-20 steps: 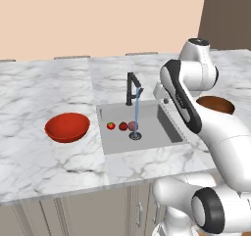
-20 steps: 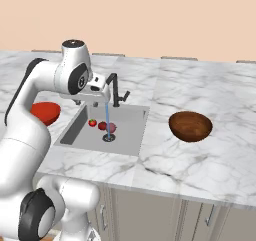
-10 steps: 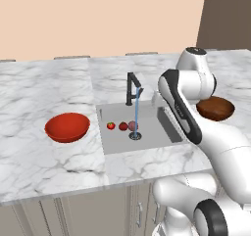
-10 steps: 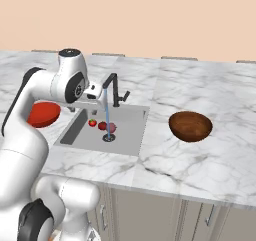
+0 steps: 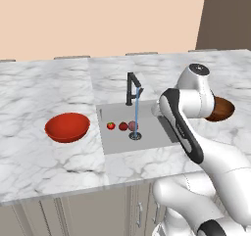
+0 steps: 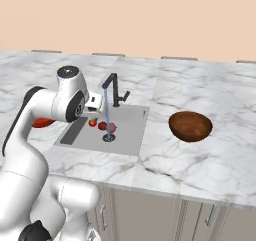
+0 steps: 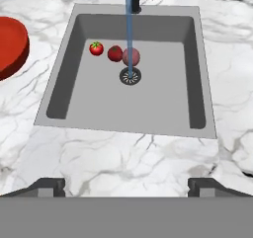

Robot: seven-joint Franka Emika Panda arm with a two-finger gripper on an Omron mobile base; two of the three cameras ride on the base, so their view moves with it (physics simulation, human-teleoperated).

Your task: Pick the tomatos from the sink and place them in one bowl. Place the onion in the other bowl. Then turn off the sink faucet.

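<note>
Holding all three balls in a row by its drain, the sink [image 7: 178, 108] is seen with brighter tomato [image 7: 96, 48], darker tomato [image 7: 115, 53] and onion [image 7: 131, 57]; red-orange bowl [image 5: 67, 127] and brown bowl [image 6: 190, 126] are seen bare. The gripper [image 7: 128, 186] is spread wide, nothing grasped.

Left base view: from behind and left of the arm, looking forward and down across the marble counter [image 5: 44, 166], at middle distance, with the sink [image 5: 115, 144] near centre. Right base view: same height and tilt from behind and right, so the sink [image 6: 127, 140] sits left of centre. Hand view: much nearer, facing almost straight down into the sink [image 7: 163, 84]. Shared by all three: the basin, the faucet [image 5: 130, 89], the running water.
</note>
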